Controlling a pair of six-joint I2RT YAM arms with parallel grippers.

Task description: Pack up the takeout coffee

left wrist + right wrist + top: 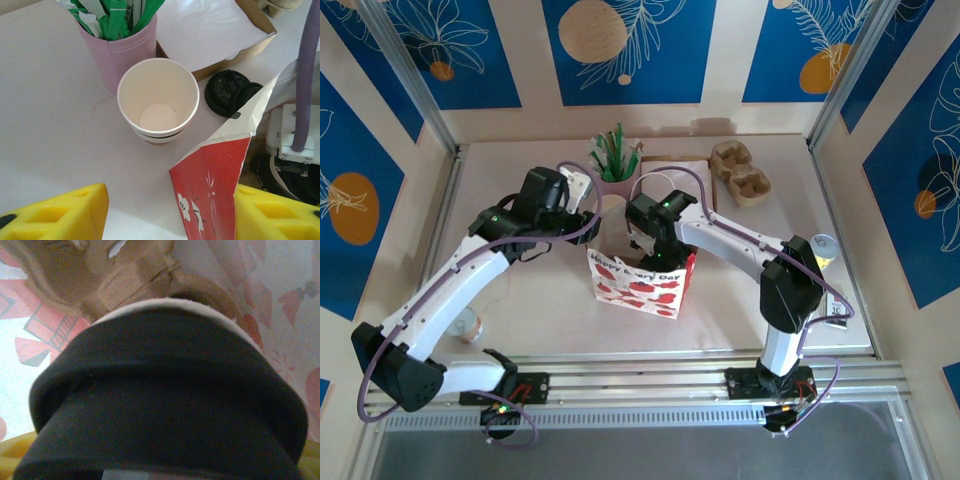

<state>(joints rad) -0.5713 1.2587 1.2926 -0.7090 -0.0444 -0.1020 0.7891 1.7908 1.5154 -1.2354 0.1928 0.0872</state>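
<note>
Gift bag [640, 285] stood mid-table, toward the near edge. Inside it, right gripper [652, 243] appeared clenched on the lidded coffee cup [165, 390], long axis pointing down at the cardboard carrier [125, 285] just beyond. Left gripper [167, 216] was unclenched, fingers straddling the bag's corner. Empty paper cup [158, 100] stood farther off.

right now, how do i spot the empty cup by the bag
Find the red and white gift bag mid-table, then the pink holder of green sticks behind it. The empty cup stands just in front of that holder, beside black lids; unlike them, it is white, lidless and bare inside.
</note>
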